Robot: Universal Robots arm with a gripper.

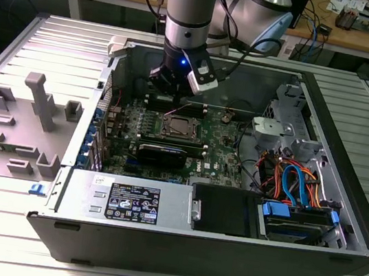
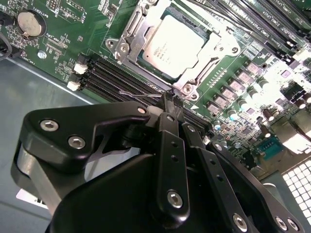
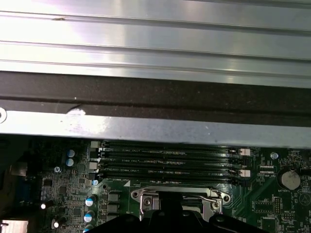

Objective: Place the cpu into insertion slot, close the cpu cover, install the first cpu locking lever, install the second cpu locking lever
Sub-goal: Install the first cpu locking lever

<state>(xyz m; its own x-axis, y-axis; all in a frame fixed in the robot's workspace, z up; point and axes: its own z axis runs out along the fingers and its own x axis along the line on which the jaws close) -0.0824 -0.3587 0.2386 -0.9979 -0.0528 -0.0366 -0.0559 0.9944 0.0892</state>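
Note:
The cpu (image 2: 177, 43) lies flat in its socket on the green motherboard, its silver-grey top showing. The cpu cover (image 2: 132, 38), a silver frame, lies down around it. My gripper (image 2: 171, 99) hangs just off one socket corner, fingers pressed together on the end of a thin wire cpu locking lever (image 2: 140, 95) that runs along the socket's side. In the exterior view the gripper (image 1: 176, 94) hovers just behind the socket (image 1: 177, 129), with the thin lever rising towards it. The first wrist view has the cover's edge (image 3: 146, 198) and a lever hook (image 3: 215, 194).
Black memory slots (image 3: 165, 160) lie between the socket and the case wall (image 3: 146, 126). A long black card (image 1: 161, 154) sits in front of the socket. A power supply (image 1: 127, 199), a drive bay with coloured cables (image 1: 289, 178) and a grey fixture tray (image 1: 28, 115) are around.

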